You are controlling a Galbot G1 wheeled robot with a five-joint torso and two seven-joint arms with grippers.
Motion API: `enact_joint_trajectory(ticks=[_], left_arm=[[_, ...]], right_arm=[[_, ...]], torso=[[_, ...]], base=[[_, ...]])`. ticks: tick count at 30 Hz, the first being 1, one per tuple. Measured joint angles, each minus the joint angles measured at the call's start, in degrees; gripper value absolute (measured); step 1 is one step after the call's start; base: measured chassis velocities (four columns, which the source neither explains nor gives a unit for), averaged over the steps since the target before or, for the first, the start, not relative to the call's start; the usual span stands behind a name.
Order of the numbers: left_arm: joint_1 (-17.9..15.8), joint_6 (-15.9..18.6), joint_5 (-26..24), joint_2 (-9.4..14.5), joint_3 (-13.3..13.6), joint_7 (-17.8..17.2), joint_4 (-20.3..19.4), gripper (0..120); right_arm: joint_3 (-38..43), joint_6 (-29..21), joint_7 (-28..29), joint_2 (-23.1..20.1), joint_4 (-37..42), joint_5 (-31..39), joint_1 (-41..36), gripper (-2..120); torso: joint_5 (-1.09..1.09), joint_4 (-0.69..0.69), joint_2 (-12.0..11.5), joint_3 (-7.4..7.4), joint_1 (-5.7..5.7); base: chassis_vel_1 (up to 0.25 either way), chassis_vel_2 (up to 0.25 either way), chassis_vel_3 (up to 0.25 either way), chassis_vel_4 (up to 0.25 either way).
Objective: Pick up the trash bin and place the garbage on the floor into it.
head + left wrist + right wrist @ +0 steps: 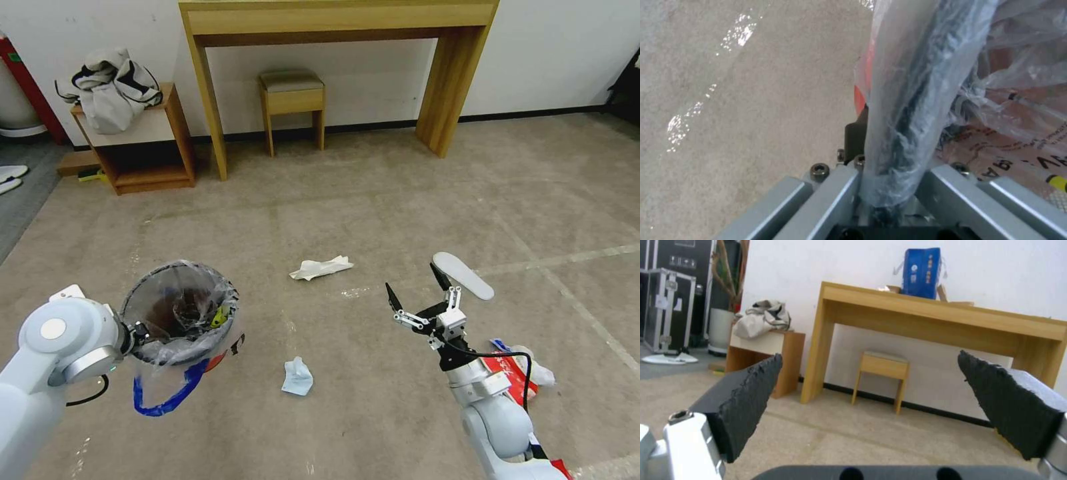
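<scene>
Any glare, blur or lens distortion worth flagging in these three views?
Head view: wide-angle bend, the wooden table legs splay. Left wrist view: glare streaks on the floor, the trash bin rim close and soft. Right wrist view: fingertips slightly blurred.

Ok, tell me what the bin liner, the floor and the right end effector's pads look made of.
Bin liner: thin clear plastic film, glossy and crinkled, with a blue drawstring.
Floor: beige short-pile carpet, matte and finely textured, with faded white tape lines.
Pads on the open right end effector: probably black foam or rubber, matte, rough at the edges.
</scene>
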Motion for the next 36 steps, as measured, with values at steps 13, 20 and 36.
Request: enact_joint_trajectory(ticks=[13,20,36], left_arm=[[1.34,0.02,0.42,0.93,-3.16,0.05,0.81,0],[2.15,0.08,2.57,0.92,-4.70,0.36,2.14,0],[3.49,0.75,5.25,0.95,-7.55,1.31,5.70,0]], right_arm=[[-6.01,-1.51,0.02,-3.82,-1.77,3.34,5.46,100],[-14.90,-3.07,0.49,-11.07,-5.76,8.72,14.96,100],[-47.32,-7.93,-1.19,-13.84,-21.63,22.64,42.95,100]], torso=[[0.01,0.00,0.00,-0.01,0.00],[0.00,0.01,0.00,0.00,0.00],[0.00,0.01,0.00,0.00,0.00]], base=[[-0.025,0.028,0.023,-0.028],[0.000,0.000,0.000,0.000],[0.000,0.000,0.000,0.000]])
